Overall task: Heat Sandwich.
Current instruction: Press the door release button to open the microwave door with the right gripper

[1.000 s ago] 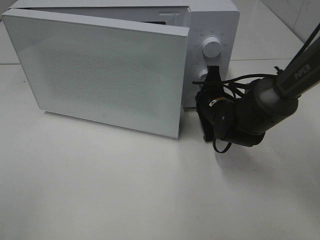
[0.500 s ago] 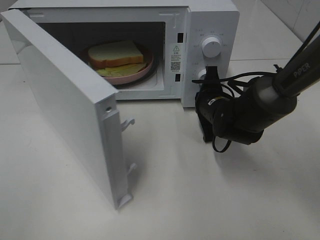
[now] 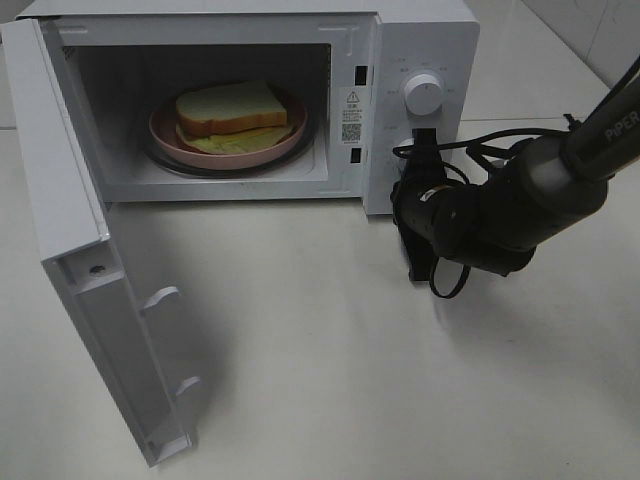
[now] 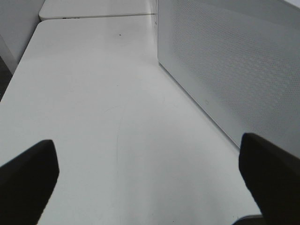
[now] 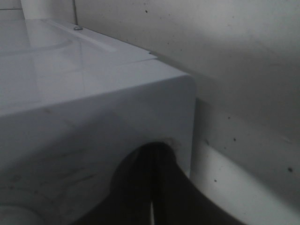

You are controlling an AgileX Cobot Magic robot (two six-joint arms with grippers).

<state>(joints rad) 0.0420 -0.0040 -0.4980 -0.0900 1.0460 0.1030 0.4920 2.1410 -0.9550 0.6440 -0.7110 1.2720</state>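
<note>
The sandwich [image 3: 232, 108] lies on a round pink plate [image 3: 170, 140] inside the white microwave [image 3: 420, 40]. The microwave's door [image 3: 70, 220] stands wide open, swung out to the left. My right gripper [image 3: 424, 140] is shut with nothing in it, its tip against the control panel just below the upper knob [image 3: 423, 93]. In the right wrist view the shut dark fingers [image 5: 152, 187] press on the microwave's white front [image 5: 93, 108]. My left gripper [image 4: 150, 164] is open and empty, low over the table beside the door's outer face [image 4: 234, 61]. It does not show in the high view.
The white table [image 3: 350, 380] runs in front of the microwave. Black cables loop around the right arm [image 3: 520, 200] beside the control panel. The open door juts far toward the table's front left. A tiled wall stands at the back right.
The microwave door has swung from almost shut to wide open, uncovering the sandwich and plate. The right gripper stays at the control panel, its arm shifted slightly.
</note>
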